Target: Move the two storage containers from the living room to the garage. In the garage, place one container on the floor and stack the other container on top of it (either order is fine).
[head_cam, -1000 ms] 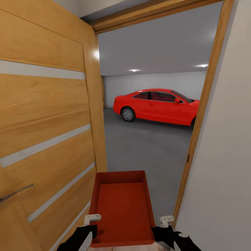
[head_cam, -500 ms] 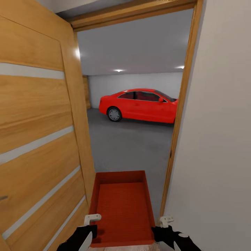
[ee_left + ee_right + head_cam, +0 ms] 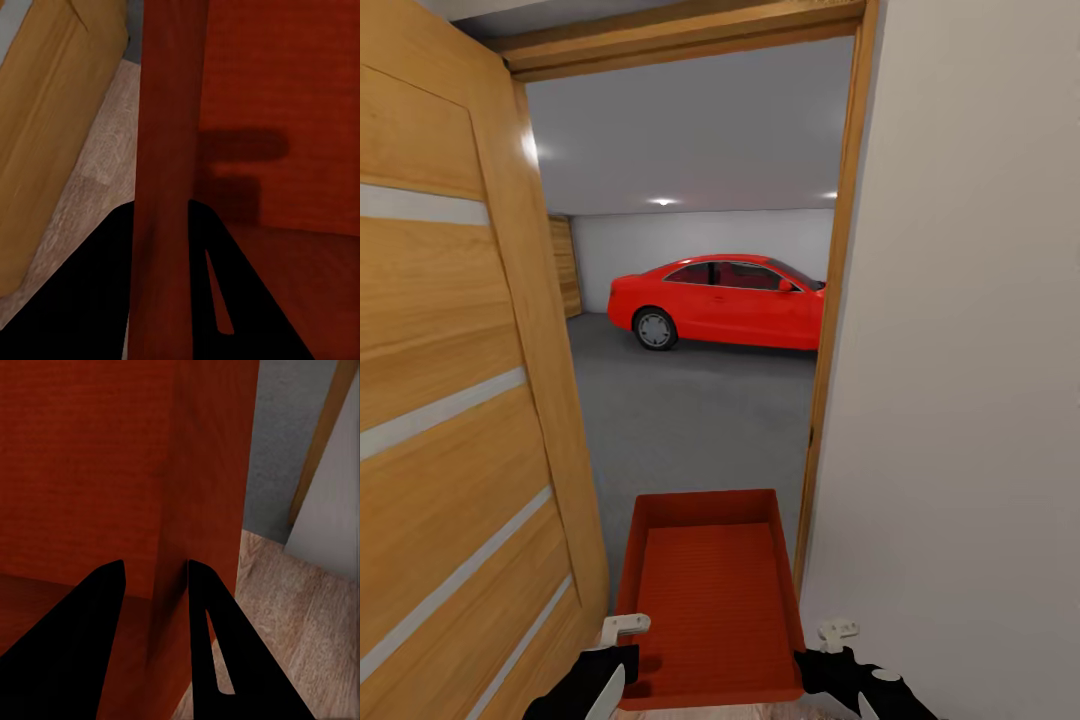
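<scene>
One orange-red open-topped storage container (image 3: 710, 590) hangs low in front of me in the head view, held level between both arms. My left gripper (image 3: 622, 652) is shut on its left wall, and my right gripper (image 3: 828, 652) is shut on its right wall. In the left wrist view the wall (image 3: 161, 135) runs between the black fingers (image 3: 90, 300) of the left gripper (image 3: 161, 247). The right wrist view shows the other wall (image 3: 176, 487) pinched in the right gripper (image 3: 156, 585). Through the doorway lies the garage with its dark grey floor (image 3: 690, 410).
An open wooden door (image 3: 450, 400) stands close on the left. The door frame (image 3: 830, 330) and a pale wall (image 3: 960, 400) stand close on the right. A red car (image 3: 720, 305) is parked deep in the garage, with a brown slatted door (image 3: 565, 265) at far left.
The whole picture has slid to the left, so the camera has moved; the pale wall on the right takes up more of it. The container and both grippers keep their hold.
</scene>
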Available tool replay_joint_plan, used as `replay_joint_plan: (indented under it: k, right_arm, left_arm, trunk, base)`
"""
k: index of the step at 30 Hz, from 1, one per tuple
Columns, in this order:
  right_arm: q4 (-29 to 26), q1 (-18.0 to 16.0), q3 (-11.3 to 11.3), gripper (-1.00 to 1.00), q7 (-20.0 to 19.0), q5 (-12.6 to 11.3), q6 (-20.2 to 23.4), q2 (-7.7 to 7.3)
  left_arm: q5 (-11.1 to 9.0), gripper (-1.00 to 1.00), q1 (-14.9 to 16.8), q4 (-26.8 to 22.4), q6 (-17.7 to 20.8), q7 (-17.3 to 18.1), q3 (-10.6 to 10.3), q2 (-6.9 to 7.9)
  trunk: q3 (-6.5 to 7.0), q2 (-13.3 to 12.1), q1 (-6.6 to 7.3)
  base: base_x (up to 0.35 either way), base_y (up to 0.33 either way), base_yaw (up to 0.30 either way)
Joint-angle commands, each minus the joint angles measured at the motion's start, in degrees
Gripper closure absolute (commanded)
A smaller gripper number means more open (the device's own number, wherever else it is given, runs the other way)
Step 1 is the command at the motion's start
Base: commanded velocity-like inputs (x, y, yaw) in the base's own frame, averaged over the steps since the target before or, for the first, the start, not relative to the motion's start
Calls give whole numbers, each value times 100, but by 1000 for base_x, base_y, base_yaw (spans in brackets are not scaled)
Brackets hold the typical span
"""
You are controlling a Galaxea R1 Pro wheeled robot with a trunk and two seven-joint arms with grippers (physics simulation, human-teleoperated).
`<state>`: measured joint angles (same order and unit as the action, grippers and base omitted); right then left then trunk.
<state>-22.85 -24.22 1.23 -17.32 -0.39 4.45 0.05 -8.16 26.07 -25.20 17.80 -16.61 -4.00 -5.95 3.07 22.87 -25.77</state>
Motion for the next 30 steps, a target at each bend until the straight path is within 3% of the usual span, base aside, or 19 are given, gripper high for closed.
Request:
replay_joint_plan:
  k: [1,18,30]
  right_arm:
    - [-3,5,35,100,-173,-31,38,-5]
    - [-6,5,35,100,-175,-28,30,-5]
    - [-4,5,38,100,-175,-31,38,-5]
  left_arm:
    - [131,100,4,-26,-488,-53,224,51]
    - [131,100,4,-26,-488,-53,224,56]
    - [131,100,4,-27,-488,-53,224,55]
  trunk:
    - [-3,5,-2]
    - [-3,5,-2]
    - [-3,5,-2]
  base:
    - [0,0,-36]
    - [0,6,-5]
    - [0,249,0]
